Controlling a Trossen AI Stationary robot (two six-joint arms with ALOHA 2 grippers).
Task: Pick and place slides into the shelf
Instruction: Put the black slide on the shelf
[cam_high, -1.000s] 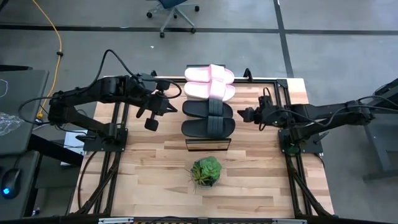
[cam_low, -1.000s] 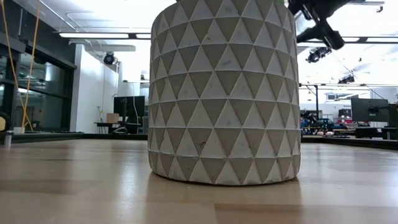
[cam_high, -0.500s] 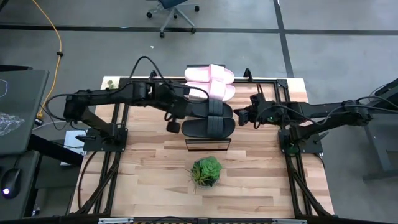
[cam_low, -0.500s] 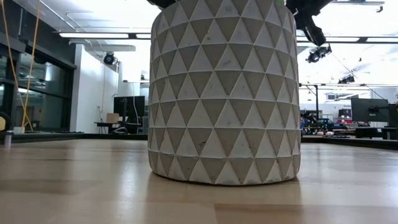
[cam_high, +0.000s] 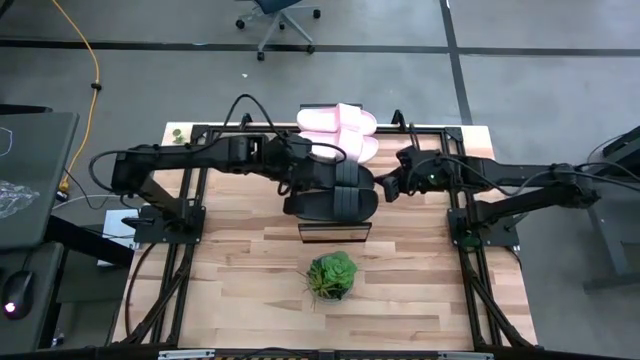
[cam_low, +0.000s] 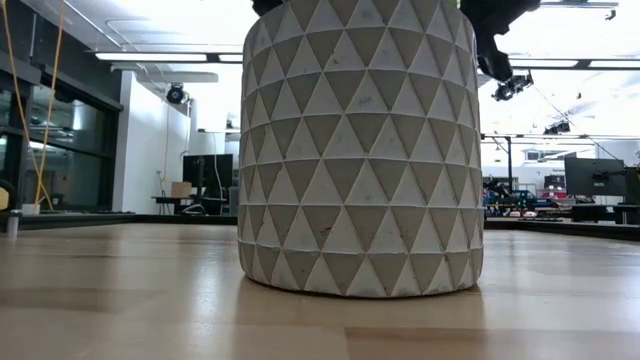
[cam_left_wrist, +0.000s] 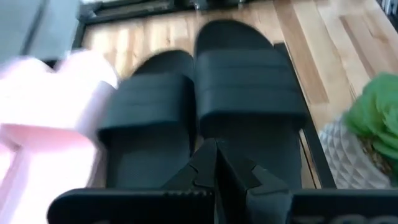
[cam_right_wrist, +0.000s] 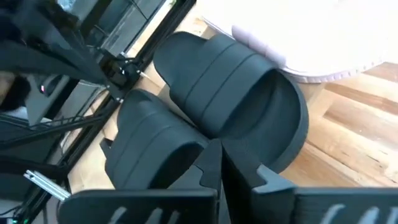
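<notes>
Two pale pink slides (cam_high: 340, 133) and two black slides (cam_high: 343, 190) lie side by side across the shelf (cam_high: 335, 233), the pink pair at its far end. My left gripper (cam_high: 300, 188) is shut and hovers over the left ends of the black slides; in its wrist view its tips (cam_left_wrist: 216, 155) point at the gap between the near black slide (cam_left_wrist: 249, 81) and the far black slide (cam_left_wrist: 149, 106). My right gripper (cam_high: 382, 188) is shut at the black slides' right ends (cam_right_wrist: 217, 155). My left gripper has its shut fingers slanting down from the table's left over the black slides' left ends; whether they touch a slide I cannot tell. My right gripper has its shut fingers slanting down from the right at the rim of the far black slide (cam_right_wrist: 273, 155); touching or not, I cannot tell.
A green plant (cam_high: 332, 275) in a pale patterned pot (cam_low: 360, 150) stands just in front of the shelf's near end and fills the low view. Bare wooden tabletop (cam_high: 240, 270) lies to the left and right of the plant.
My left gripper has swung toward the table's right and come down, from beside the shelf to over the black slides' left ends, rolling as it went. My right gripper has edged left toward the black slides' right ends. The slides have stayed in place.
</notes>
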